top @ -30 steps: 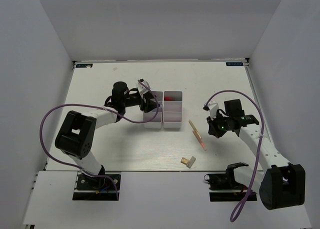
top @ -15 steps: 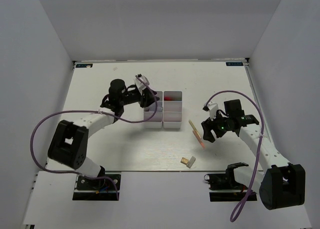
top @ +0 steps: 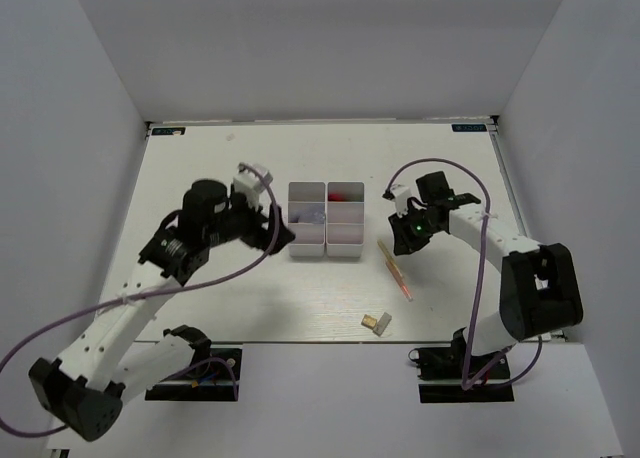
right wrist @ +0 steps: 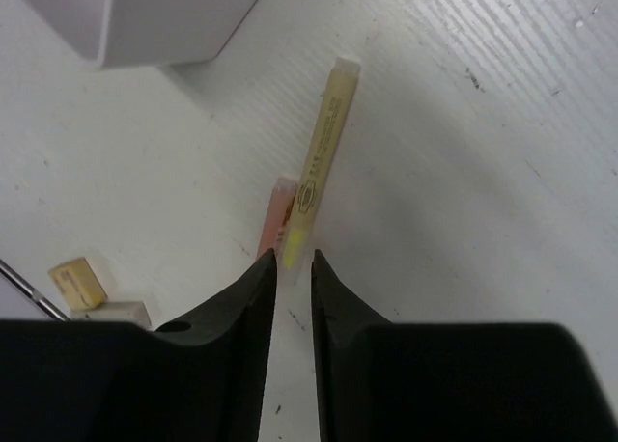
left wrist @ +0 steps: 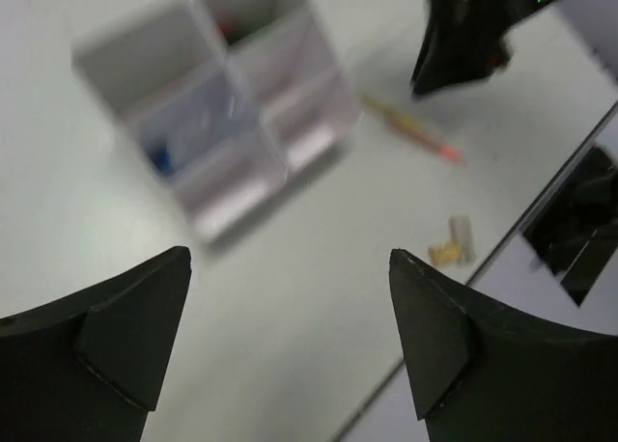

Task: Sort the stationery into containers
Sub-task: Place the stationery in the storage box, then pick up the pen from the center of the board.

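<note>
Two white trays, the left (top: pixel 307 254) and the right (top: pixel 346 253), stand side by side mid-table. A red piece (top: pixel 340 194) lies in the right tray's far compartment and a bluish one (top: pixel 314 218) in the left tray's middle. A yellow pen (right wrist: pixel 323 143) and an orange pen (right wrist: pixel 274 216) lie together right of the trays. My right gripper (right wrist: pixel 293 261) is slightly open and empty above the yellow pen, which rests on the table. A tan eraser block (top: pixel 377 322) lies nearer the front. My left gripper (left wrist: pixel 290 259) hangs open and empty just left of the trays.
The right arm (left wrist: pixel 473 27) shows dark at the top of the left wrist view, beyond the blurred trays (left wrist: pixel 222 104). White walls enclose the table on three sides. Purple cables loop off both arms.
The left gripper has drawn back from above the left tray toward the left and opened wide. The right gripper moved toward the trays to the pens' far end and began to open.
</note>
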